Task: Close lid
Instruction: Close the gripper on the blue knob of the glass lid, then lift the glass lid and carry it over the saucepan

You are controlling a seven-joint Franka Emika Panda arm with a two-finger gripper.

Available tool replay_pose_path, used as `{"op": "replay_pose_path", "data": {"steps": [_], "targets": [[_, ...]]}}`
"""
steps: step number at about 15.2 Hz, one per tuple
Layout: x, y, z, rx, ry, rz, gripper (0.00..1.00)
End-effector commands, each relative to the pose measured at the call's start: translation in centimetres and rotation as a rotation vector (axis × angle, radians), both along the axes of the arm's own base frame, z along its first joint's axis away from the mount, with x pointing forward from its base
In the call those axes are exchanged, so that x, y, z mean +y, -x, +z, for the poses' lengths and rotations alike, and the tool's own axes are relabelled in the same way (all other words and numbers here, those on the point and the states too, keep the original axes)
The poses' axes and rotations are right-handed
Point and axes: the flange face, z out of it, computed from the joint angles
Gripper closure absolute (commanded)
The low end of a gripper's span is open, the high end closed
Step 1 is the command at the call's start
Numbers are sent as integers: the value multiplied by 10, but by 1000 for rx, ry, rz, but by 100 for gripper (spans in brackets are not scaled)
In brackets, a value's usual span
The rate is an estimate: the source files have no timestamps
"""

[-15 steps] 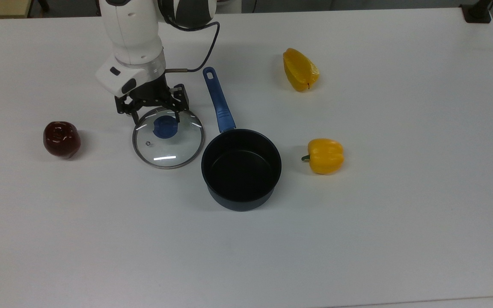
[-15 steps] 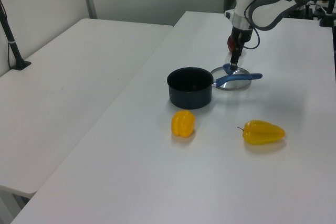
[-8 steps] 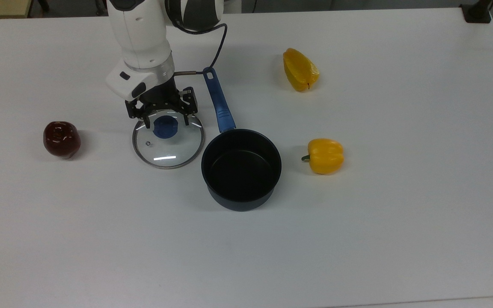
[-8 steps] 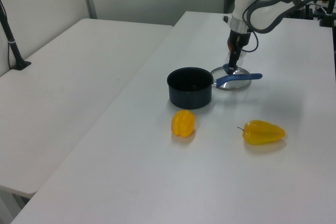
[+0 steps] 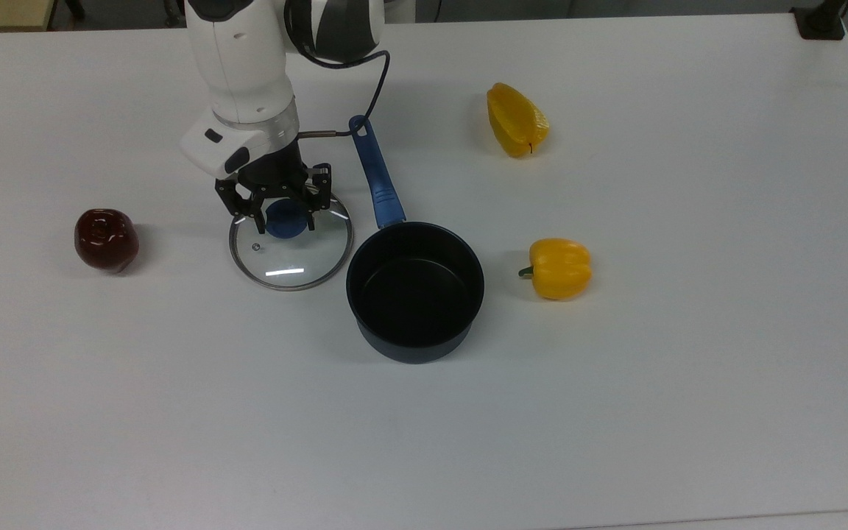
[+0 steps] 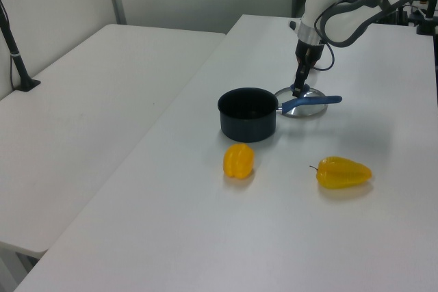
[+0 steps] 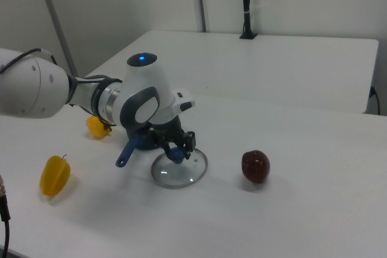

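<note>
Around the lid's [image 5: 291,246] knob, gripper [image 5: 283,218] part-open.

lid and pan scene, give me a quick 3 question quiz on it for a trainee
1. True or false: the lid already sits on the saucepan.
2. In the top view, what lies nearest the saucepan's right side? A) dark red apple B) yellow pepper C) lid
3. Which part of the lid is the gripper placed around?

Key:
1. False. It lies flat on the table, beside the saucepan, on the top view's left.
2. B, the yellow pepper; the dark red apple is far on the top view's left.
3. The blue knob, with a finger on either side.
</note>
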Motion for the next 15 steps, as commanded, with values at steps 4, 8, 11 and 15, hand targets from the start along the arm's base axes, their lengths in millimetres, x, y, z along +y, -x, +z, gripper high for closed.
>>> {"op": "replay_pose_path", "data": {"steps": [4,8,11,15], "targets": [[-5,7,19,50,-13,15,54],[-7,-3,50,83,-20,-15,59],[-10,-17,86,53,-18,-67,59],[25,-37,139,-43,12,-28,59]]}}
